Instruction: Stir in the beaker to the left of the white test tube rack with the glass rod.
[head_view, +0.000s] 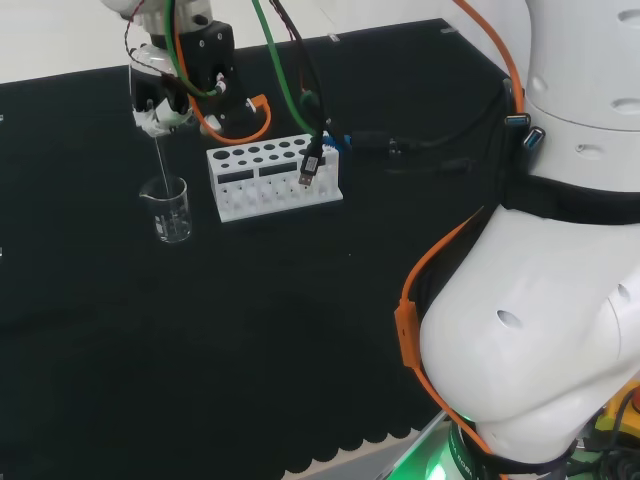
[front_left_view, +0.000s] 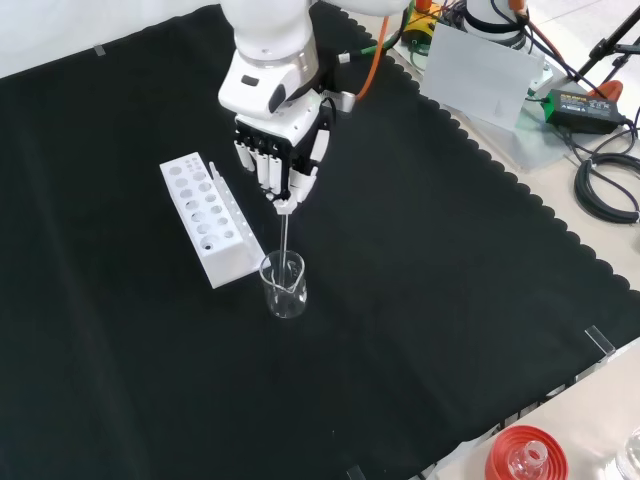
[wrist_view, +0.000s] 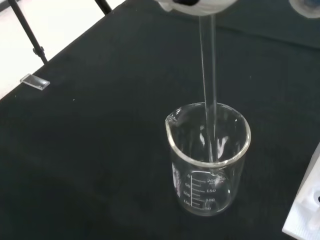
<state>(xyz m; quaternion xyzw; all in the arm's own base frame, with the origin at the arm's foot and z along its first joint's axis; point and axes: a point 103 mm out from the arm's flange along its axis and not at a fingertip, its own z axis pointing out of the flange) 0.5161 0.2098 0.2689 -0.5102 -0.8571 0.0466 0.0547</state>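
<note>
My hand (front_left_view: 282, 160) hangs above the worktop (front_left_view: 450, 300) with its fingers (front_left_view: 268, 165) curled down and pinched round the top end of the glass rod (front_left_view: 284, 232), which points straight down from my fingertips. Directly below my hand stands the beaker (front_left_view: 284, 285), upright on the black cloth, and the rod's lower end dips inside it through the open mouth. In the wrist view the rod (wrist_view: 209, 100) comes down near the middle of the beaker (wrist_view: 207, 160), a little toward the far wall, apart from the rim all round; the pouring lip sits on the side away from the rack. I cannot tell whether the tip touches the bottom, or whether the beaker holds any liquid.

The white test tube rack (head_view: 273, 178) lies just beside the beaker: in the head view to the right of my hand (head_view: 165, 95) and the beaker (head_view: 168, 208), in the front view to the left of them. A narrow strip of cloth separates the rack's near end from the glass.

On every other side of my hand the cloth is bare and wide. The scalloped edge of the cloth runs well away from me along the right and lower sides of the front view, and past it a red ribbed ring (front_left_view: 524, 455) sits at the lower corner
</note>
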